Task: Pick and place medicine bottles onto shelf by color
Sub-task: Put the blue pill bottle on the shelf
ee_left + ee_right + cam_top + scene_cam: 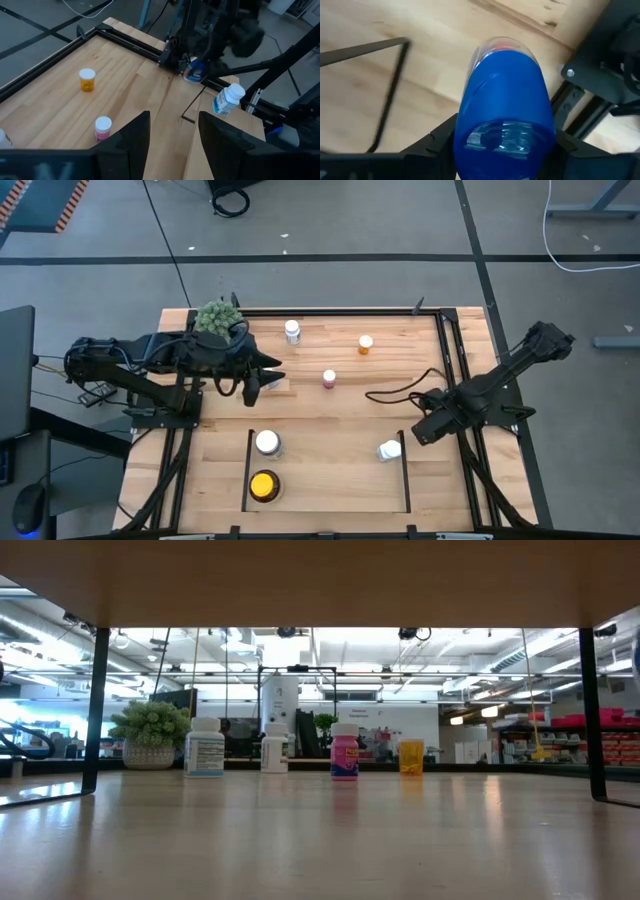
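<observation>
The right gripper (504,142) hangs low over the table just beside the shelf (405,470), at its right-hand black rail, and its jaws are closed partway against the sides of a blue bottle (506,107); the right wrist view shows the bottle filling the gap between the 2 fingers, top end toward the camera.

The left gripper (172,135) is well apart from the shelf, over the far-left part of the table next to the green plant ball (217,317). Its jaws stand partly open with nothing between them.

Inside the shelf, at its left rail, sit 2 bottles: a white-capped bottle (267,443) and, just nearer the table's front edge, the yellow-capped bottle (264,485). Against the shelf's right rail a white bottle with a blue label (390,449) stands upright.

Beyond the shelf, toward the far edge of the table, 4 more bottles stand upright and apart from each other: 2 white bottles (292,331), a small orange bottle (366,345) and a pink bottle (329,379) with a white cap, the pink one closest to the shelf.
</observation>
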You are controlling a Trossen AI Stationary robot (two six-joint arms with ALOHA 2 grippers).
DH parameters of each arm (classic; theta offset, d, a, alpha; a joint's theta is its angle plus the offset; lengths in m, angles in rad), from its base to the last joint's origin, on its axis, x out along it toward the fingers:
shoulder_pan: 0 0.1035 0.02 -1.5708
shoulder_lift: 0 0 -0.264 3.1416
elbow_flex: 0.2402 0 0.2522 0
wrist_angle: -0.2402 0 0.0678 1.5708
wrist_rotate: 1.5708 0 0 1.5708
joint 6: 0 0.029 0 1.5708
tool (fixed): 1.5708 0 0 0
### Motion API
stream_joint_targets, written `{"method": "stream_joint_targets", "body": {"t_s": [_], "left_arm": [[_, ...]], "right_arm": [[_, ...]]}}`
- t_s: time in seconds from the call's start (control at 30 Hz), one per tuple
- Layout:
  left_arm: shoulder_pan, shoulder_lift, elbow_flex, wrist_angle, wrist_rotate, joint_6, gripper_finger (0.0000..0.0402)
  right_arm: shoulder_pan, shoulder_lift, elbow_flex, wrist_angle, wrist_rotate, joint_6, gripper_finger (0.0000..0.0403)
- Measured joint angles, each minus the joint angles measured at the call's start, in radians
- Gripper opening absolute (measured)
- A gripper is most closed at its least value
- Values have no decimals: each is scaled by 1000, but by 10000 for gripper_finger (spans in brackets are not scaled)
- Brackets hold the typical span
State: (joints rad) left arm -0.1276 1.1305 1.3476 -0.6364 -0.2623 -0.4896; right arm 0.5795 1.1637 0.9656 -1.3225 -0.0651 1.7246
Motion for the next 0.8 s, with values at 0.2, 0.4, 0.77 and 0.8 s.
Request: {"method": "stream_joint_targets", "body": {"t_s": [0.2, 0.4, 0.77, 0.8], "left_arm": [[0, 0, 0, 40, -6, 3, 174], [0, 0, 0, 65, -7, 43, 174], [7, 0, 0, 64, -7, 111, 174], [7, 0, 0, 65, -7, 112, 174]], "right_arm": [[57, 3, 210, -43, 33, 30, 195], [142, 95, 397, -105, 37, 29, 195], [248, 487, 901, -221, 3, -75, 196], [248, 529, 958, -223, 19, -101, 196]]}}
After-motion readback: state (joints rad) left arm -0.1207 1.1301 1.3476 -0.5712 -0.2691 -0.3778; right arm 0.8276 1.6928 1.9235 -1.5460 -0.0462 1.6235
